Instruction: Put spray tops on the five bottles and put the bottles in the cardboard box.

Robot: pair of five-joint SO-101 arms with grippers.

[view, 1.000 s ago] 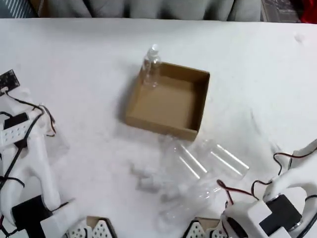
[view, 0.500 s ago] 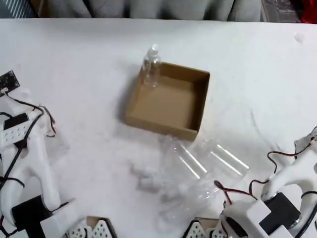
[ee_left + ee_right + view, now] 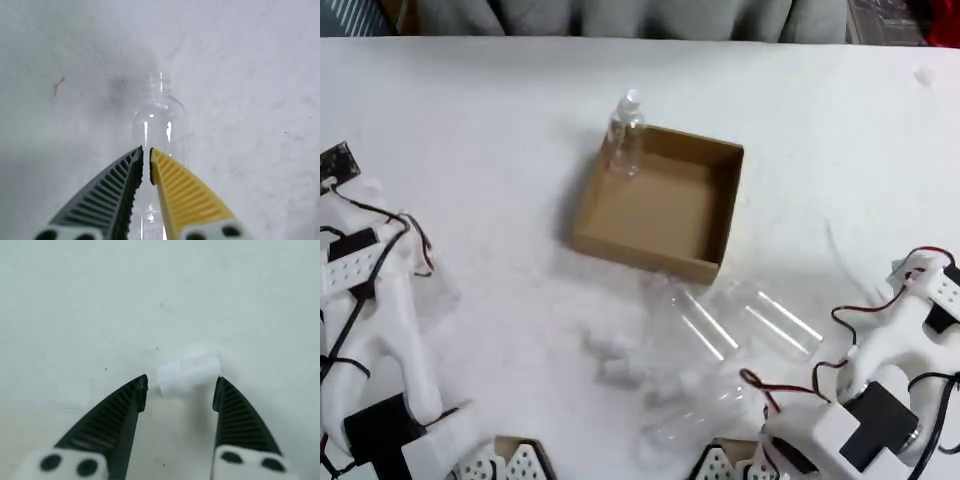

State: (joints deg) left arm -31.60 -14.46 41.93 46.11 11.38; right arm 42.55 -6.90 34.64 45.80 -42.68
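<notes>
Shallow brown box sits open mid-worktop. One clear bottle with a top on stands upright at its far left corner; can't tell if it's inside. Three other clear bottles lie on their sides just near of the box, with white spray tops loose to their left.

One cardboard box, one upright bottle, at least three lying bottles, at least two loose spray tops.

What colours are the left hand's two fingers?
Left hand: one grey finger, one yellow; best in left wrist view.
</notes>
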